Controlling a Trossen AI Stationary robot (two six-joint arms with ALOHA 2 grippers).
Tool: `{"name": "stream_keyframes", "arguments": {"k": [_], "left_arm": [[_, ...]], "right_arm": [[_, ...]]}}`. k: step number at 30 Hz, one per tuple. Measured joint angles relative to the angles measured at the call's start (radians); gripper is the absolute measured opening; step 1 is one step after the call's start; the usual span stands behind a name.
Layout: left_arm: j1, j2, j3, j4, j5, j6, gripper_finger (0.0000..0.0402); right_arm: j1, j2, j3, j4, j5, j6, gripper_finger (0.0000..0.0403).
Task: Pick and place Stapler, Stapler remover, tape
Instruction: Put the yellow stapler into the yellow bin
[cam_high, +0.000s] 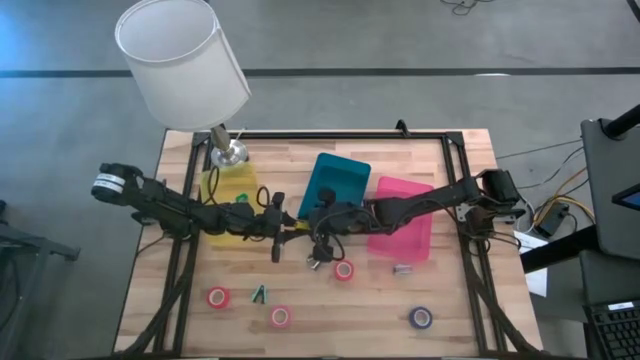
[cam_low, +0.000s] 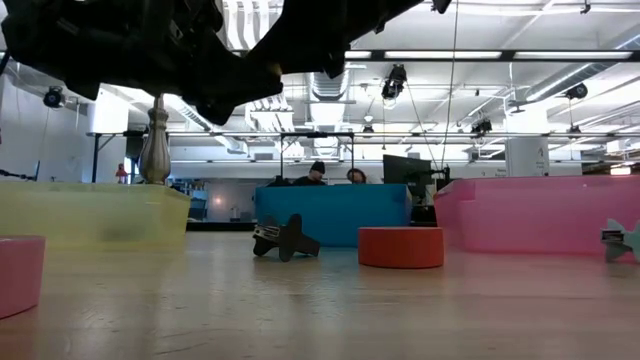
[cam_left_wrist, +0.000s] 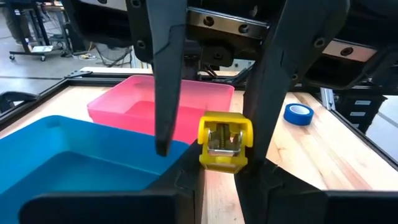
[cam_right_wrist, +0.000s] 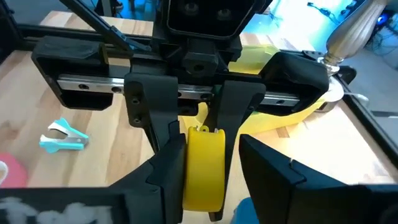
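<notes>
The yellow stapler (cam_right_wrist: 204, 168) hangs in the air over the table's middle, between my two grippers, which face each other. My left gripper (cam_high: 290, 225) comes from the left and is shut on it. My right gripper (cam_high: 318, 218) comes from the right; its fingers stand open on either side of the stapler (cam_left_wrist: 224, 142). A teal stapler remover (cam_high: 260, 294) lies on the table near the front. Three red-pink tape rolls (cam_high: 218, 296), (cam_high: 280, 316), (cam_high: 344, 270) and a blue-purple one (cam_high: 420, 317) lie flat on the wood. My left gripper pinches the stapler's end (cam_right_wrist: 202, 132) between its two fingers (cam_right_wrist: 174, 134). The fingers come level from the table's left and lie along the stapler. It is lifted clear of the table and points away toward my right gripper. My right gripper: a gap shows at one finger (cam_right_wrist: 273, 177); whether the other (cam_right_wrist: 165, 180) touches the stapler, I cannot tell.
A yellow bin (cam_high: 225, 190), a blue bin (cam_high: 335, 180) and a pink bin (cam_high: 405, 225) stand in a row at the back. A lamp (cam_high: 185, 60) stands at the back left. A small dark object (cam_high: 315, 262) lies below the grippers.
</notes>
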Motion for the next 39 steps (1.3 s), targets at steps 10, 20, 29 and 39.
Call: {"name": "stream_keyframes", "arguments": {"k": [10, 20, 29, 39], "left_arm": [[0.0, -0.001, 0.002, -0.021, -0.044, -0.017, 0.0074], [0.0, -0.004, 0.002, -0.044, -0.177, -0.019, 0.0079], [0.001, -0.169, 0.002, -0.328, -0.297, -0.035, 0.0078], [0.008, -0.541, 0.048, -1.246, -0.497, -0.463, 0.0077]], "right_arm": [[0.001, -0.033, 0.002, -0.048, 0.014, -0.038, 0.0176], [0.002, -0.076, 0.002, -0.206, 0.015, 0.069, 0.0178], [0.008, -0.096, 0.003, -0.401, 0.011, 0.215, 0.0183], [0.008, -0.096, 0.002, -0.42, 0.012, 0.229, 0.0184]]}}
